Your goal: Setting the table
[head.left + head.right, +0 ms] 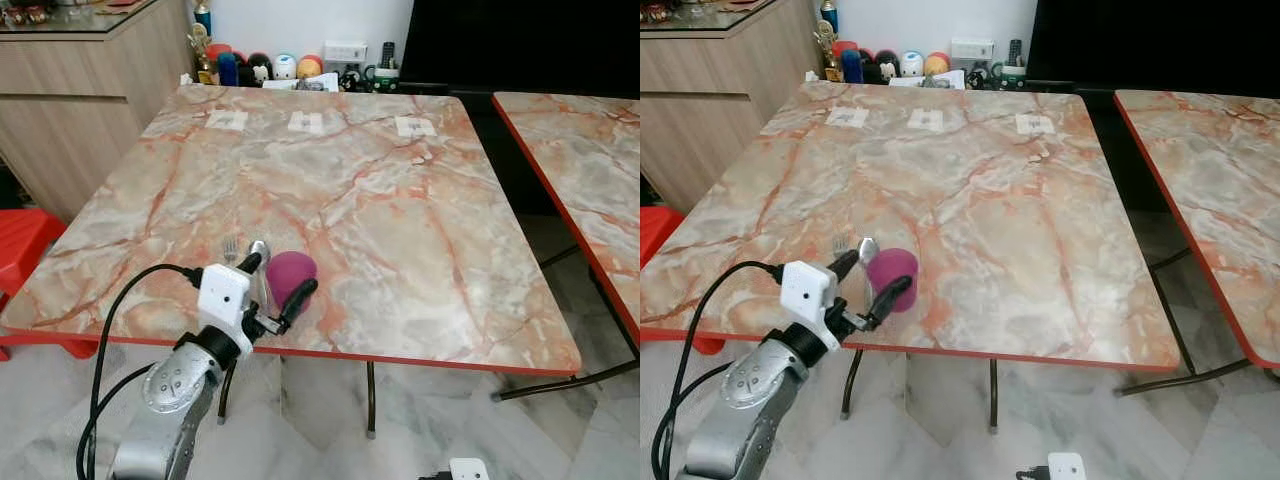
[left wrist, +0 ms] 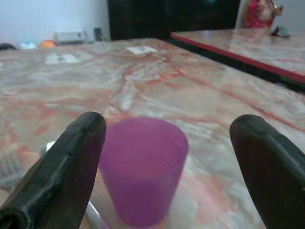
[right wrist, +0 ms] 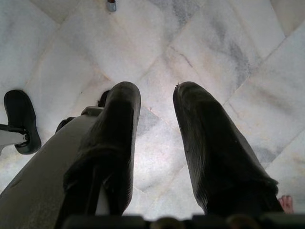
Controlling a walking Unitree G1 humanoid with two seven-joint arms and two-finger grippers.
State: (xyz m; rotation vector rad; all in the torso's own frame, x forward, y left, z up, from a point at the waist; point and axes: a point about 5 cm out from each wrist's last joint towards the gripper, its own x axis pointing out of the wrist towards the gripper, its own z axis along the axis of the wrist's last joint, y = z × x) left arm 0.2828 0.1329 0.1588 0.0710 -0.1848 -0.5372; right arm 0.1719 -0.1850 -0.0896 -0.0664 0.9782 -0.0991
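At the lower left of the head view, the left hand (image 1: 276, 278) reaches over the near edge of the surface (image 1: 400, 230). Its fingers (image 2: 66, 167) stand wide apart, one on each side of the cup (image 1: 290, 275), gripping nothing. The cup stands upright, mouth up, directly ahead of the hand and between the fingers, close to one finger and clear of the other. A fork (image 1: 229, 250) and spoon (image 1: 259, 249) lie just beside it. The right hand (image 3: 157, 143) hangs over the floor, slightly open, empty. The left hand is nearer.
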